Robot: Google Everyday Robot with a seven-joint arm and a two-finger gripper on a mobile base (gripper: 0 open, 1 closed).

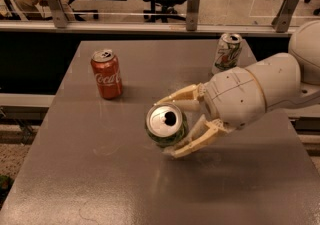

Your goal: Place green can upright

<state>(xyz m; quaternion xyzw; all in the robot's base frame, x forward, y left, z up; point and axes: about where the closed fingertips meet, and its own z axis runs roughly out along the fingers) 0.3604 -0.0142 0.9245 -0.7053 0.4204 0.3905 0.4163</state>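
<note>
The green can [166, 125] is a shiny green can with a silver top and a pull-tab opening. It is tilted, with its top facing the camera and to the left, near the middle of the grey table [100, 179]. My gripper [164, 129] reaches in from the right and is shut on the can. One cream finger [180, 98] lies over its upper side and the other finger [195, 141] under its lower side. I cannot tell whether the can touches the table.
A red Coca-Cola can [106, 74] stands upright at the back left of the table. A white can with green lettering [227, 51] stands at the back right, just behind my arm [250, 94]. A glass rail and chairs lie beyond the table's far edge.
</note>
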